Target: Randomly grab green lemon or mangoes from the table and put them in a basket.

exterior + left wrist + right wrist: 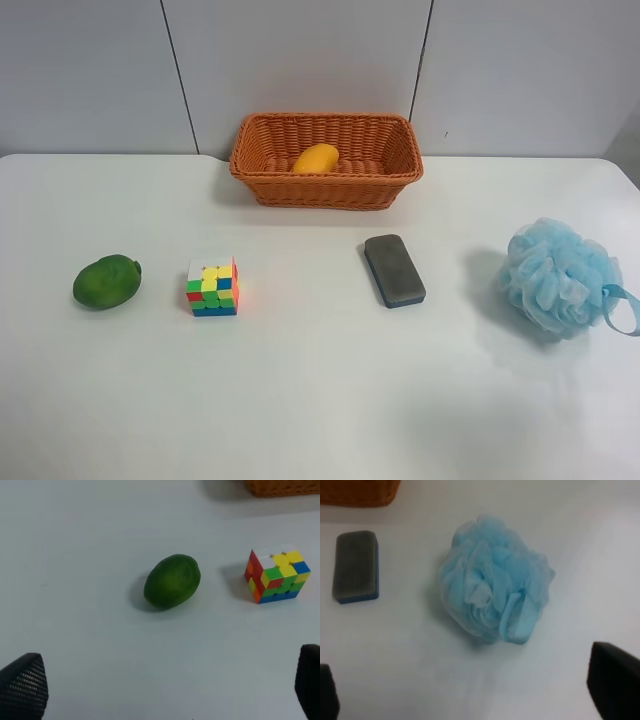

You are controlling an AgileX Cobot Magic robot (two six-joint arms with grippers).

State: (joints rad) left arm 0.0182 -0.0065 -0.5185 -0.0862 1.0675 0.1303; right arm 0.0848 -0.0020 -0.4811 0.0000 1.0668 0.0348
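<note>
You have the mango [316, 158] already lying inside the basket [326, 196], which sits at twelve o'clock on the table [320, 400], against the far edge below the grey wall panels. The green lemon [106, 281] is out on the bare tabletop at about nine o'clock from the table's middle, well apart from the basket and untouched. Just beside it, toward three o'clock, stands the puzzle cube [212, 287]; the two do not touch. Further along at three o'clock lies the dark eraser block [394, 270], and past that the blue bath pouf [556, 276] with its ribbon loop trailing toward the table's edge.

In the overhead view you see no arm at all.

Your left gripper [165, 690] hangs above the table with its fingertips [24, 690] spread wide, holding nothing; the green lemon [172, 581] lies ahead of the gap and the puzzle cube [276, 576] off to one side, with a corner of the basket [282, 487] beyond.

Your right gripper [465, 695] is also spread wide and empty, its fingertips [614, 680] clear of the blue bath pouf [495, 597], which lies ahead of them; the eraser block [356, 566] lies near it
</note>
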